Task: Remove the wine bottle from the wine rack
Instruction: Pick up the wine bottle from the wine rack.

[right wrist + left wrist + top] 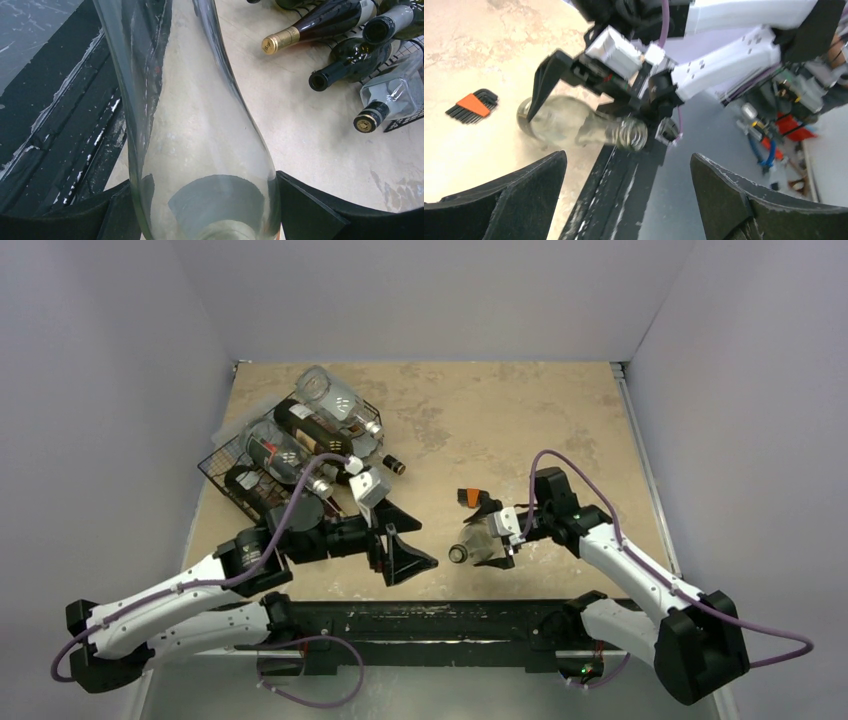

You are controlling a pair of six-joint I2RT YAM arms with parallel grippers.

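Note:
The black wire wine rack (222, 472) sits at the table's far left and holds several bottles lying on their sides (300, 425). It also shows at the right edge of the right wrist view (407, 50). My right gripper (497, 537) (202, 182) is shut on a clear glass wine bottle (476, 542) (200, 140). The bottle lies nearly horizontal, low over the table's middle, well apart from the rack, with its neck toward my left gripper. My left gripper (405, 545) (628, 157) is open and empty between the rack and the bottle, and the left wrist view shows the bottle (569, 120).
An orange and black hex key set (470, 498) (471, 106) lies just behind the held bottle. A black rail (440, 625) runs along the near edge. On the rack side are a gold-capped dark bottle (320, 25), a green bottle (350, 62) and a clear square bottle (392, 95).

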